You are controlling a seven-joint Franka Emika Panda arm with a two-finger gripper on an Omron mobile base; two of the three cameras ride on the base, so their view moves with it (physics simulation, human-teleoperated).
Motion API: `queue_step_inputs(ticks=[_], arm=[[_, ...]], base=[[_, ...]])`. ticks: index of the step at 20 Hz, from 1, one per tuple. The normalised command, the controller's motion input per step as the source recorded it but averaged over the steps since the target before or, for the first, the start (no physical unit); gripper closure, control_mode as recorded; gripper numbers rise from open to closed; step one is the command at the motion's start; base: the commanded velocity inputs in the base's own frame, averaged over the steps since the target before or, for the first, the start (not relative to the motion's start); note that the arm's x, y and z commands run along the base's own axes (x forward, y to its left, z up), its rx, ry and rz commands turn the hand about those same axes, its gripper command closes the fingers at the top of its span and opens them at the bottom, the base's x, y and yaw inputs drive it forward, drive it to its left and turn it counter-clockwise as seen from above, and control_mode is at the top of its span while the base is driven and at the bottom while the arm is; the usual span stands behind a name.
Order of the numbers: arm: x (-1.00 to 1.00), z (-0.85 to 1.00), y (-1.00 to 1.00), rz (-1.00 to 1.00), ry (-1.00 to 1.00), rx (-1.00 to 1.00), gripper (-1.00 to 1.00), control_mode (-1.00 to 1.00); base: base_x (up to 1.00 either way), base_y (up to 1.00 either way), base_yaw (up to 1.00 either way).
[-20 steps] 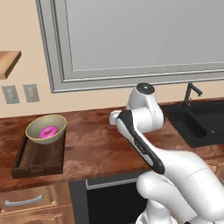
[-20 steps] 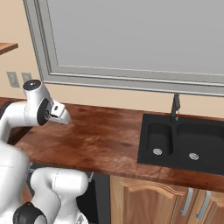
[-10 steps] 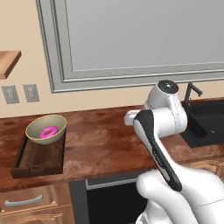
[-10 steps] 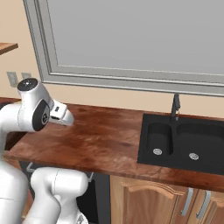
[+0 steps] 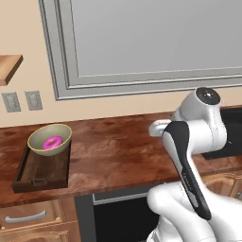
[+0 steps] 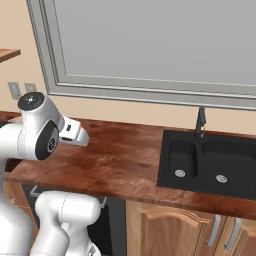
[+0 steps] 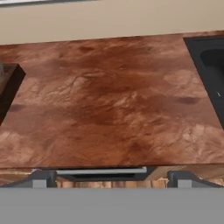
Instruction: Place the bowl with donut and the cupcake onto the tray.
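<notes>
The pale olive bowl holds the pink donut and rests on the far end of the dark wooden tray at the left of the counter. The tray's corner shows at the left edge of the hand view. The cupcake is out of view. My gripper hovers over the middle of the counter, well to the right of the tray, and appears in the right base view as the gripper. Its fingertips stand wide apart, open, with nothing between them.
A black double sink with a dark faucet lies at the counter's right end. Brown counter stretches between tray and sink. A window frame lines the wall behind, with outlets and a wooden shelf at left.
The arm has swung to the right, carrying the open gripper farther from the tray. Bowl, donut and tray have not moved.
</notes>
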Motion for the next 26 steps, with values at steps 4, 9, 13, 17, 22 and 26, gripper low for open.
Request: queue_step_inputs(ticks=[4,9,13,17,22,26], arm=[[-0.27,0.21,-0.22,0.01,0.0,0.0,-1.0,-1.0],[-0.24,0.12,-0.01,0.0,0.0,0.0,-1.0,-1.0],[0.0,0.0,0.0,0.0,0.0,0.0,-1.0,1.0],[0.0,0.0,0.0,0.0,0.0,0.0,-1.0,1.0],[0.0,0.0,0.0,0.0,0.0,0.0,-1.0,1.0],[0.0,0.0,0.0,0.0,0.0,0.0,-1.0,1.0]], base=[[0.0,0.0,0.0],[0.0,0.0,0.0],[-0.52,0.0,0.06],[-0.56,0.0,0.43],[-0.22,0.0,0.63],[-0.03,0.02,0.6]])
